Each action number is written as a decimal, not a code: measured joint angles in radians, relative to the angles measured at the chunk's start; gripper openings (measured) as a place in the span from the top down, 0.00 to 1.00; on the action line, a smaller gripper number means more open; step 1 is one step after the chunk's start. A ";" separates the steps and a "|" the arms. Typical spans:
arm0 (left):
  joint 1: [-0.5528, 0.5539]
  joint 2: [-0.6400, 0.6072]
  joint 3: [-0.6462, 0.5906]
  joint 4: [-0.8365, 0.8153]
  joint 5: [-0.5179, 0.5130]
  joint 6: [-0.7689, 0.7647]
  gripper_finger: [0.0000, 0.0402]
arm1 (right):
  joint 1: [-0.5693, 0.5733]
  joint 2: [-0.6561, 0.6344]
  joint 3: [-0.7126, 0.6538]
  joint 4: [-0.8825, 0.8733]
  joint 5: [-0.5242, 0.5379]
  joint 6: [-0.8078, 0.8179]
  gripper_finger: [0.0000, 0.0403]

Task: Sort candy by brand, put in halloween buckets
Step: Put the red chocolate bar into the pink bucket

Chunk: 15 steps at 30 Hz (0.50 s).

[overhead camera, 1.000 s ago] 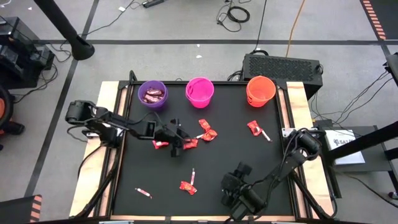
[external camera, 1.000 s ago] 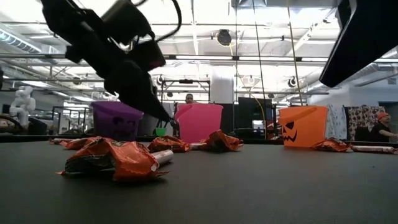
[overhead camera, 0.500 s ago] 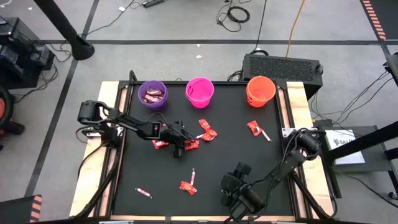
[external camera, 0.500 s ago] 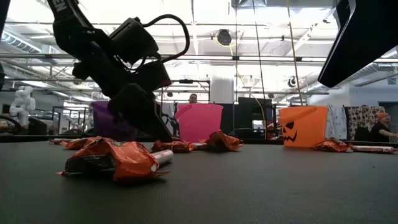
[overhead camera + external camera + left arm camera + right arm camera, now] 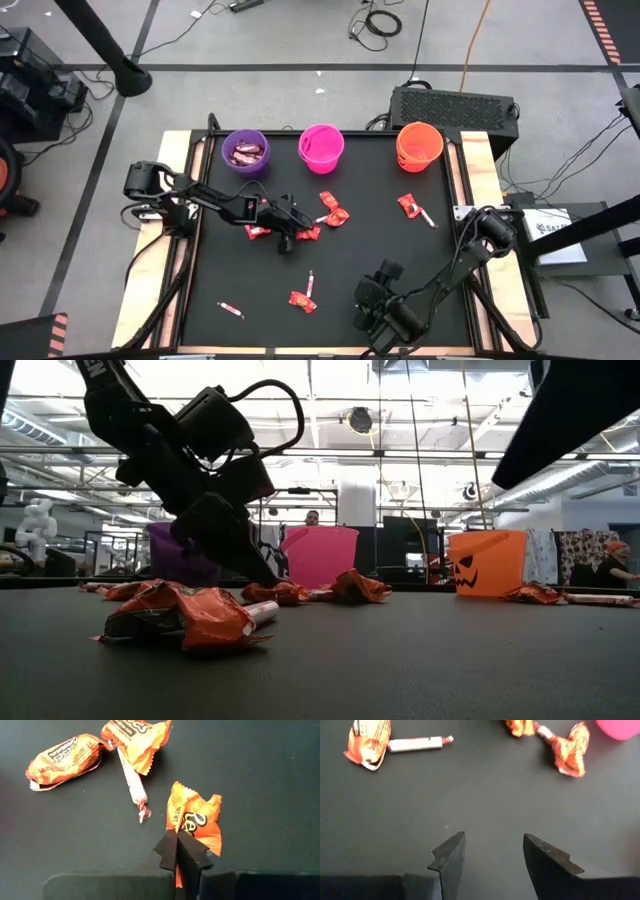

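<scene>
- Left claw [image 5: 178,851] down at mid-bench [image 5: 400,260], fingers pinched shut on the edge of a crinkled orange peanut-butter-cup wrapper [image 5: 196,820].
- Step in hand, by my reading: pickup of this piece, with like orange pieces close by.
- Next move calls for a lift, then carry to one of the round plastic pails: purple [image 5: 245,151], pink [image 5: 321,146] or orange [image 5: 419,144].
- Right claw [image 5: 492,855] waits near the front edge, fingers spread, empty.

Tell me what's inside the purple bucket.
In the high view, the purple bucket holds several dark maroon-pink wrapped candies lying on its floor. Anything beneath them is covered, and the wrappers are too small to read.
</scene>
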<state>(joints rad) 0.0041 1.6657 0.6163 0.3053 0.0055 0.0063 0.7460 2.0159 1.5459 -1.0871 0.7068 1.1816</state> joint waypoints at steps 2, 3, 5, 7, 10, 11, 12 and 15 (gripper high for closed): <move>-0.003 0.000 0.000 0.007 0.000 0.001 0.98 | -0.001 0.000 0.000 0.000 0.011 -0.006 0.52; -0.005 0.000 0.000 0.011 0.000 0.002 0.99 | -0.002 0.000 0.000 0.000 0.012 -0.010 0.52; -0.010 -0.005 0.000 0.019 0.000 0.007 0.99 | -0.001 0.000 0.000 0.002 0.022 -0.014 0.52; -0.014 -0.017 0.000 0.021 0.000 0.009 0.99 | -0.001 0.000 0.000 0.009 0.030 -0.015 0.52; -0.013 -0.054 0.000 -0.002 0.000 0.010 0.99 | -0.002 0.000 0.000 0.013 0.031 -0.016 0.52; -0.013 -0.071 0.003 -0.011 0.000 0.010 0.99 | -0.002 0.000 0.000 0.014 0.031 -0.016 0.52; -0.013 -0.089 0.010 -0.027 0.000 0.010 0.99 | -0.003 0.000 0.000 0.015 0.032 -0.016 0.52; -0.013 -0.156 0.032 -0.107 0.000 0.025 0.99 | -0.003 0.000 0.000 0.020 0.058 -0.019 0.52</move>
<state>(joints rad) -0.0093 1.5097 0.6482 0.1987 0.0051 0.0311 0.7433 2.0163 1.5459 -1.0668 0.7643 1.1625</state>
